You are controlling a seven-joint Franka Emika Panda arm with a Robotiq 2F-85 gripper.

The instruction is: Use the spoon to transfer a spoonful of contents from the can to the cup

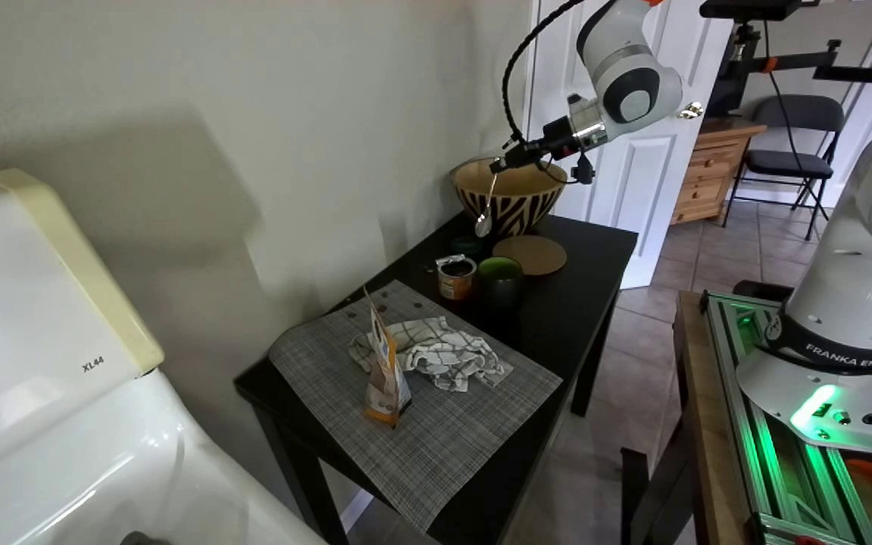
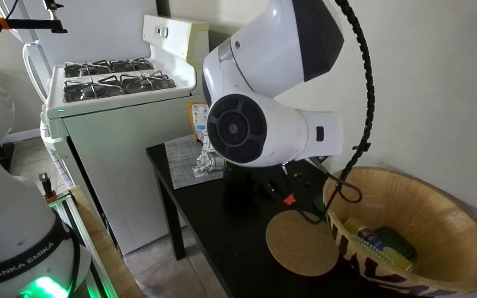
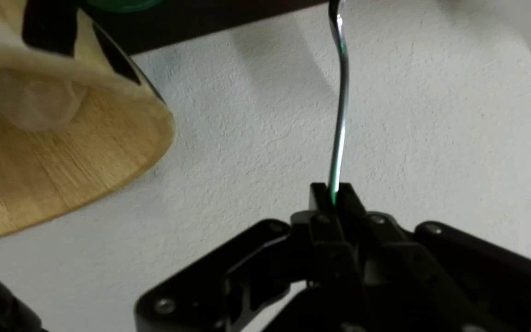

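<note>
gripper (image 3: 333, 196): bottom centre of the wrist view; fingers pinched together on the handle end of the spoon (image 3: 340, 115), only the thin metal between them.
spoon: runs from the fingertips to the top edge of the wrist view; in an exterior view it hangs scoop down, a little above and right of centre, over the dark table (image 1: 557, 303); whether it carries anything, cannot tell.
can (image 1: 456, 281): middle of an exterior view, upright on the dark table, lid peeled back at its rim.
cup (image 1: 502, 289): immediately right of the can, upright, dark outside and green within; contents too dark to tell.
green dish (image 1: 468, 244): just above the can in the frame.
striped bowl (image 1: 538, 212): above and right of centre, behind the spoon.
gray mat (image 1: 451, 454): below centre, with crumpled cloth (image 1: 451, 356) and standing pouch (image 1: 387, 386) on it.
</note>
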